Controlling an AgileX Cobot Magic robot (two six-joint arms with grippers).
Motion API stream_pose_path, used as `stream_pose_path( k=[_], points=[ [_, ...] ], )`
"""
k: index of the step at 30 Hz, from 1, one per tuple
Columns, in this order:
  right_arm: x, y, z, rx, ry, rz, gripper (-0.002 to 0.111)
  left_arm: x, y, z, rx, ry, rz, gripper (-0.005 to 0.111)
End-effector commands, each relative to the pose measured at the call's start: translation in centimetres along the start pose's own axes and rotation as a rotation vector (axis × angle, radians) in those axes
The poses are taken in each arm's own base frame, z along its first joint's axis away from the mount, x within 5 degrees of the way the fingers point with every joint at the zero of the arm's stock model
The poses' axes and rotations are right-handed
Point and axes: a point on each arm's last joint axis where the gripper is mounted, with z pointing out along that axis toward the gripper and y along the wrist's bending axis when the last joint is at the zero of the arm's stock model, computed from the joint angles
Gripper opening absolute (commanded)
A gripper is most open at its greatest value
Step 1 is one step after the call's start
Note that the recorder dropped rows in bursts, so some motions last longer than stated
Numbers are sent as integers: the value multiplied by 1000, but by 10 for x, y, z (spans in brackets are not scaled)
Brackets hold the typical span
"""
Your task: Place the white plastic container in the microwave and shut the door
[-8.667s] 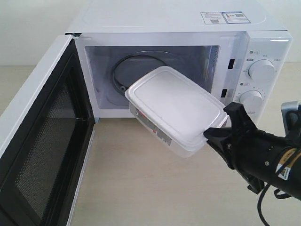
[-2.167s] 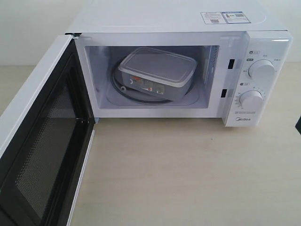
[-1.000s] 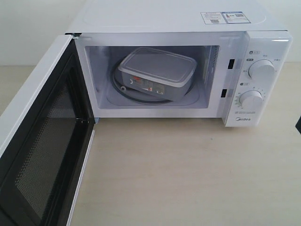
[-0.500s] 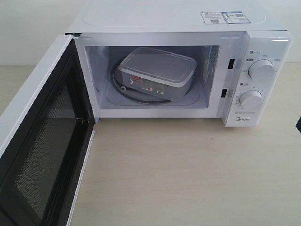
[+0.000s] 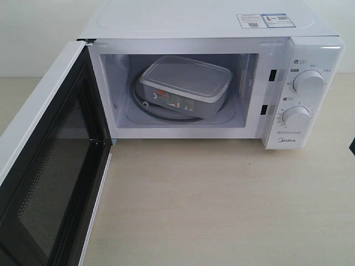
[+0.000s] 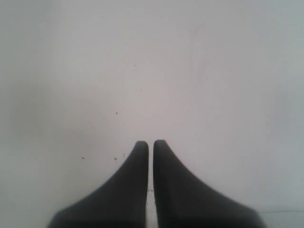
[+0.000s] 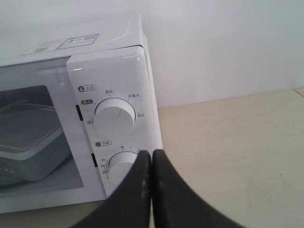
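Pale table [image 5: 222,205], plain white wall [image 5: 39,33] behind. The container [image 5: 186,80] sits inside the microwave [image 5: 205,22]; door [image 5: 50,166] wide open. Pressed together: left fingers [image 6: 128,190], before a blank, possibly wall, surface, and right fingers [image 7: 128,199].

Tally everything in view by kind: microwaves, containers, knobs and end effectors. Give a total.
microwave: 1
white plastic container: 1
knobs: 2, the upper knob and the lower knob
end effectors: 2, the left end effector and the right end effector, both shut
Total: 6
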Motion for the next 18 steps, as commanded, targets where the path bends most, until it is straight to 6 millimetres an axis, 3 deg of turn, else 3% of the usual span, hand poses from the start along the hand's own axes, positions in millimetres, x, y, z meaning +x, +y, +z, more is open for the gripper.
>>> stream_pose_path(
  k=[1,3,6,9,18],
  points=[
    [-1,-1,-1,7,-10,2,0,2,1,12,-7,226,47,4],
    [-1,-1,-1,7,-10,2,0,9,1,33,-11,386,37,4],
    [-1,-1,-1,7,-10,2,0,26,-2,63,-24,622,-138,4],
    [-1,-1,-1,7,-10,2,0,49,-5,67,-25,855,-187,4],
    [-1,-1,-1,7,-10,2,0,50,-10,67,-16,877,-279,4]
  ],
)
